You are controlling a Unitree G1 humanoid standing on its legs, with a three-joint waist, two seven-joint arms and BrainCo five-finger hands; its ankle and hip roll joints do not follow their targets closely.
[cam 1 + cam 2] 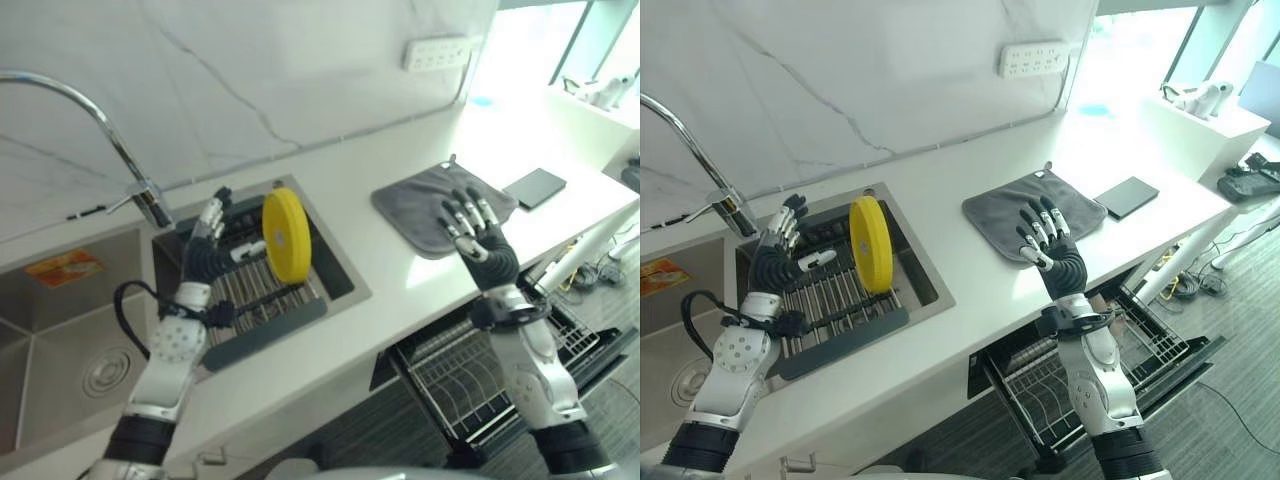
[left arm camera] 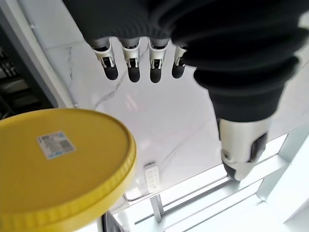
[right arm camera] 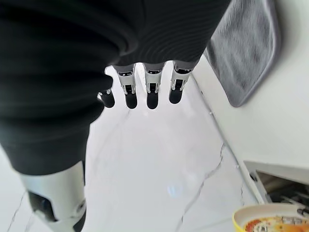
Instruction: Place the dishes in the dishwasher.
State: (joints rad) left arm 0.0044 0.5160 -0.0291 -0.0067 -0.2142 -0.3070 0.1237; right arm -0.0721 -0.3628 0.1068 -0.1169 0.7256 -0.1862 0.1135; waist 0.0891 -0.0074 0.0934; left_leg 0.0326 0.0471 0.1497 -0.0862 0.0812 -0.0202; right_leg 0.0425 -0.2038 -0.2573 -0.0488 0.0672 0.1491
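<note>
Left eye view, yellow plate (image 1: 284, 235) upright in sink rack (image 1: 262, 300)

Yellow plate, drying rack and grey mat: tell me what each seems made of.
Yellow plate: probably plastic, with an opaque, even colour and a thick rounded rim. Drying rack: metal bars with a silvery shine, dark frame possibly plastic. Grey mat: soft cloth, matte and fuzzy, likely microfibre.

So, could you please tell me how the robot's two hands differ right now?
The left hand is raised over the sink rack, right beside the upright yellow plate; the right hand is raised over the grey cloth on the counter, near no dish. Both are open, fingers straight, holding nothing.
</note>
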